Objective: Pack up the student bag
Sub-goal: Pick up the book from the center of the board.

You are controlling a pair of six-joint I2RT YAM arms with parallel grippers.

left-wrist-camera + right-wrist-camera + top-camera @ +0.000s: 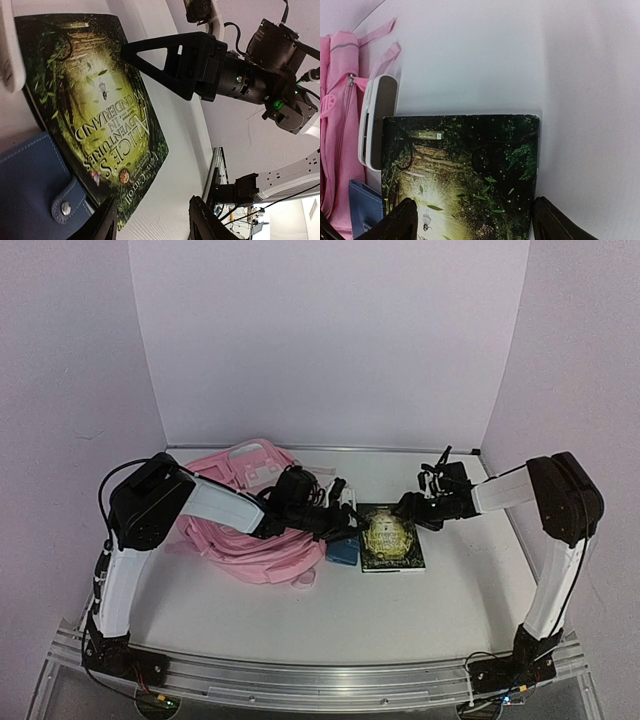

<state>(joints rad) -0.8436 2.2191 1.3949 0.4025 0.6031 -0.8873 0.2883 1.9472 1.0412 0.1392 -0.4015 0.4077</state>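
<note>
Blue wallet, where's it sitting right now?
Top view: the wallet lies on the table near centre, between the bag on its left and the book on its right.

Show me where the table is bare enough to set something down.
Bare table runs along the near edge, in front of the bag and the book. Another free patch lies right of the book. Crowded: the gap between bag and book, filled by a blue wallet and a white gadget.
</note>
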